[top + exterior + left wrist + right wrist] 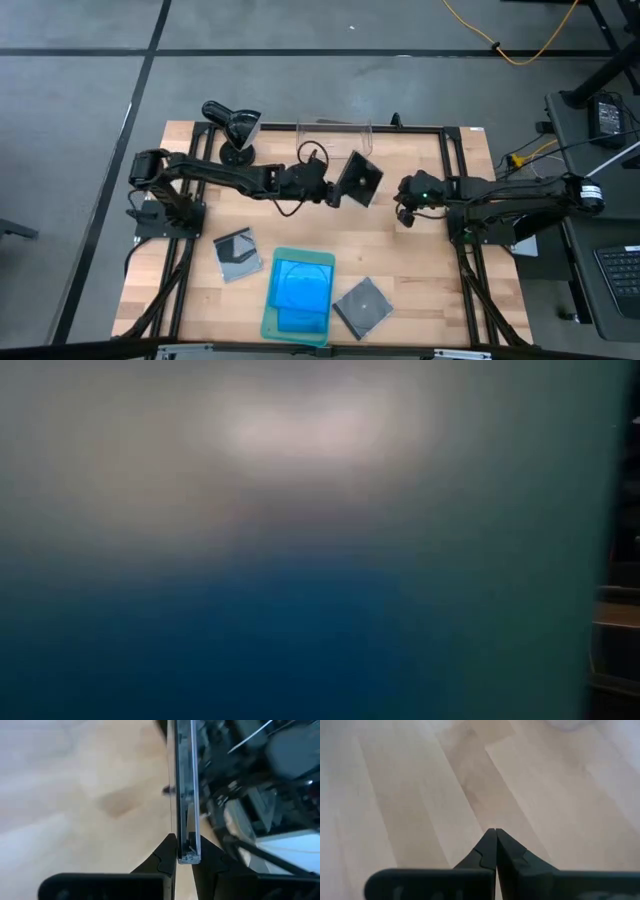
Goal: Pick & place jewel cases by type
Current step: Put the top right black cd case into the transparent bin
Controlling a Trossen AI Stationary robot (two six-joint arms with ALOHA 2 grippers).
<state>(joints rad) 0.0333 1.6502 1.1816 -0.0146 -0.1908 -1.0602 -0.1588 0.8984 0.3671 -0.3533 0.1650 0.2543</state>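
My left gripper (336,190) (186,845) is over the table's middle, shut on a dark grey jewel case (358,180) that is lifted and tilted, just short of the clear bin (335,133) at the far edge. Two more dark cases lie flat on the wood, one near left (237,254) and one near right (362,305). Blue cases (302,283) lie stacked on the pale green tray (270,322) at the near edge. My right gripper (403,212) (495,831) is shut and hovers over bare wood to the right of the held case. My left gripper pinches the dark jewel case between its two fingers at one edge (188,854), seen edge-on in the left wrist view. The fingers (167,851) come slanting down from the table's left. The case is lifted clear of the table and sticks out past the fingertips toward the right.
A black lamp-like stand (233,128) sits at the far left corner beside the bin. The low view is filled by a blurred blue-green surface close to the lens. Bare wood (420,270) lies on the right half of the table.
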